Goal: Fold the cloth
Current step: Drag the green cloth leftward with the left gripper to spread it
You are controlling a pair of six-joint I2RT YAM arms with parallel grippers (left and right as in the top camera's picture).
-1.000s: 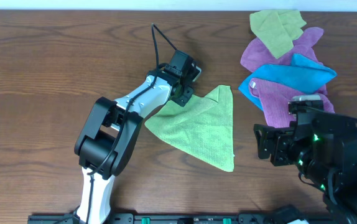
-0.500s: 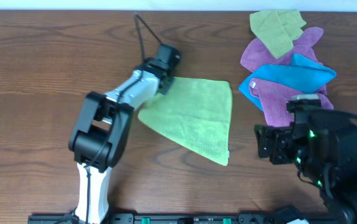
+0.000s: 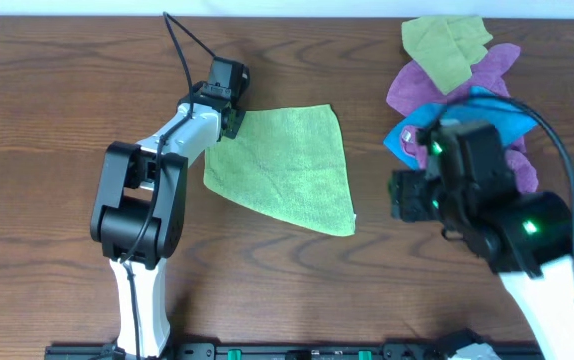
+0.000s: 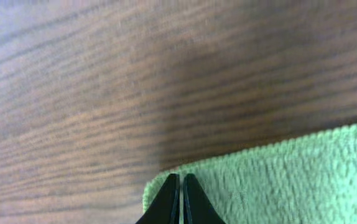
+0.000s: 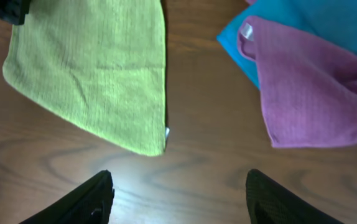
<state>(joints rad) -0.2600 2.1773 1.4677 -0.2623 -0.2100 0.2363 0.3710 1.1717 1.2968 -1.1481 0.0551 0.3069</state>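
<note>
The lime-green cloth (image 3: 285, 165) lies spread on the wooden table, roughly four-sided with a point at the lower right. My left gripper (image 3: 233, 115) is shut on its far left corner; in the left wrist view the closed fingertips (image 4: 178, 182) pinch the cloth's (image 4: 284, 180) edge. My right gripper (image 3: 399, 196) is open and empty, hovering to the right of the cloth. In the right wrist view its fingers (image 5: 178, 190) are spread wide over bare wood, with the cloth (image 5: 97, 68) ahead to the left.
A pile of other cloths sits at the back right: an olive-green one (image 3: 445, 45), purple ones (image 3: 437, 85) and a blue one (image 3: 472, 112). The blue (image 5: 315, 18) and purple (image 5: 315, 87) cloths lie close to the right of my right gripper.
My left gripper has pulled the cloth's corner back and to the left, opening the cloth from a triangle into a wider sheet. My right arm has moved down and left toward the cloth.
</note>
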